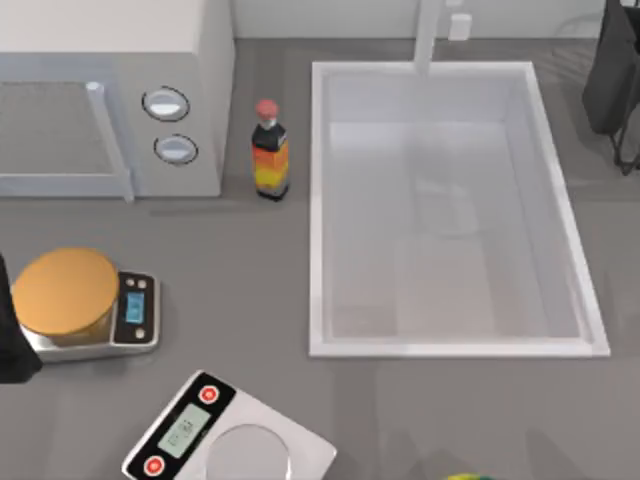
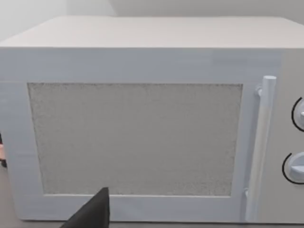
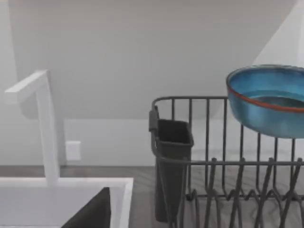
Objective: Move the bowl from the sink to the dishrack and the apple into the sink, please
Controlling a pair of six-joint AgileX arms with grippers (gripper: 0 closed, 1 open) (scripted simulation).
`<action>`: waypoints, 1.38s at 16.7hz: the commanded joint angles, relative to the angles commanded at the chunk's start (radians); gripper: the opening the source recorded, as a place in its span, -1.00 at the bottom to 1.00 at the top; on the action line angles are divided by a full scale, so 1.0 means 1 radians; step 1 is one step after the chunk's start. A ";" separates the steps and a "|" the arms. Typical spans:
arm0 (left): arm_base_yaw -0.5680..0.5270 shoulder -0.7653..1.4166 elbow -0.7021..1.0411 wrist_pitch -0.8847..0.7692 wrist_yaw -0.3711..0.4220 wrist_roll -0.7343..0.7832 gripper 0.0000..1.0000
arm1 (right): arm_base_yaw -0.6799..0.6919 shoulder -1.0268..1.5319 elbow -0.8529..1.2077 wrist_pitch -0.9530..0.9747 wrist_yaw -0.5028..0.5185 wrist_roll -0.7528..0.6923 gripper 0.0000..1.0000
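Note:
The blue bowl [image 3: 266,102] with its reddish rim sits high over the wires of the dark grey dishrack [image 3: 213,164], apart from my right gripper. My right gripper [image 1: 612,85] hangs at the table's far right, beside the sink's back corner. One dark finger [image 3: 92,211] shows off-centre and holds nothing, so the gripper is open. The white sink [image 1: 320,200] has nothing in its basin, and its tap [image 3: 42,118] stands at the back. The apple is out of view. My left gripper [image 1: 10,340] is parked at the left edge, open, facing the microwave [image 2: 142,137].
A microwave [image 1: 110,100] stands at the back left, with a sauce bottle [image 1: 270,150] beside it. A scale carrying an orange-tan disc [image 1: 65,292] is at the left, a second scale [image 1: 230,440] at the front. A yellow-green fruit [image 1: 465,477] peeks in at the front edge.

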 joint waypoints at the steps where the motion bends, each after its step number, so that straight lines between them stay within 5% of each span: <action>1: 0.000 0.000 0.000 0.000 0.000 0.000 1.00 | 0.013 -0.046 -0.036 -0.030 0.011 -0.001 1.00; 23: 0.000 0.000 0.000 0.000 0.000 0.000 1.00 | 0.036 -0.123 -0.103 -0.090 0.032 -0.003 1.00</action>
